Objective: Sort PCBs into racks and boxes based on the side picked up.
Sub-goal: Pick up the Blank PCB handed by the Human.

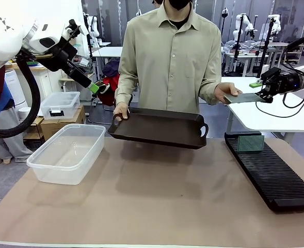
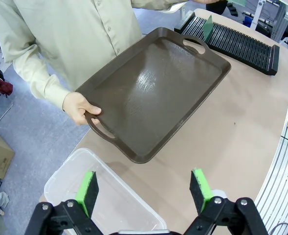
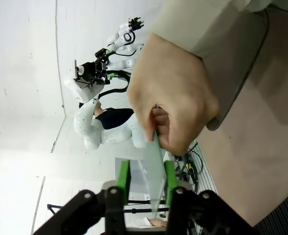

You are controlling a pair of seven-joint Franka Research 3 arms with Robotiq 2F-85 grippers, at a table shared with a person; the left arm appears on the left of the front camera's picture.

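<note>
The person's hand (image 1: 225,92) holds out a thin green PCB (image 1: 243,97) at the far right, and my right gripper (image 1: 262,95) is shut on its other edge. In the right wrist view the PCB (image 3: 156,161) stands edge-on between the green pads of the right gripper (image 3: 146,178), pinched above by the person's fingers (image 3: 170,105). A second PCB (image 1: 251,143) stands upright in the far end of the black rack (image 1: 275,178). My left gripper (image 1: 95,87) hangs open, high at the left; the left gripper (image 2: 144,191) looks down on the clear box (image 2: 60,171).
The person's other hand (image 1: 120,111) holds a dark brown handled tray (image 1: 157,129) tilted over the table's middle. The clear box (image 1: 38,163) sits at the back left. A small lidded tub (image 1: 60,105) on cartons stands behind it, off the table.
</note>
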